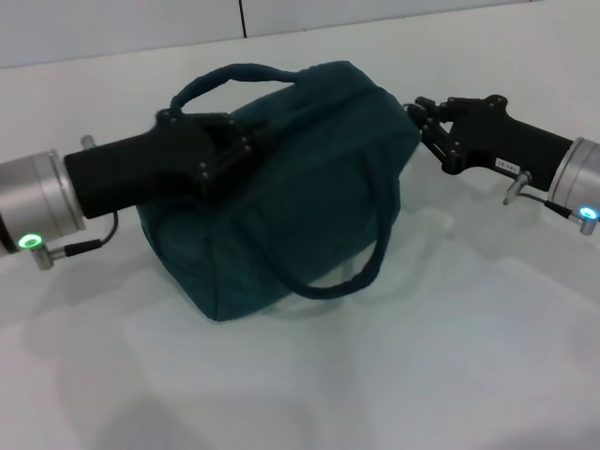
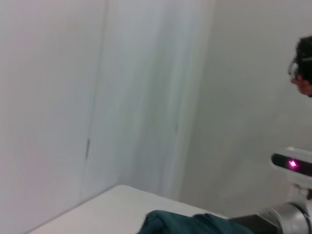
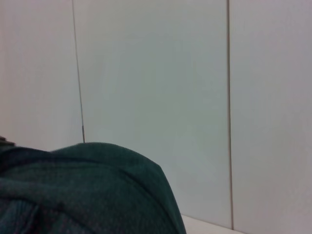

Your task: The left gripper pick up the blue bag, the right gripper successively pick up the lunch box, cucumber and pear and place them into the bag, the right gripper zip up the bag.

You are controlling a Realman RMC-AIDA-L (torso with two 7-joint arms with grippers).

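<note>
From the left of the head view, the left gripper (image 1: 228,142) reaches in on its black arm with a silver cuff lit green, and its jaws are pressed into the upper left side of the bag (image 1: 300,197), beside the foot of the rear handle (image 1: 234,77); whether they pinch the fabric or only lie against it cannot be told. The bag sits on the white surface (image 1: 394,375) in the middle, bulging, with its top closed over and the rear handle arching above it while the front handle (image 1: 361,267) droops down its near side to the surface. At the bag's upper right corner, the right gripper (image 1: 419,116) touches or nearly touches the fabric; its jaws look close together, but their state cannot be told. Its arm runs off to the right, with a white label and a silver cuff lit blue. In the left wrist view, only a strip of bag (image 2: 195,224) shows under a white wall, with the other arm's cuff at the edge. The right wrist view shows the bag's (image 3: 87,190) rounded top close up against the panelled wall (image 3: 156,87).
</note>
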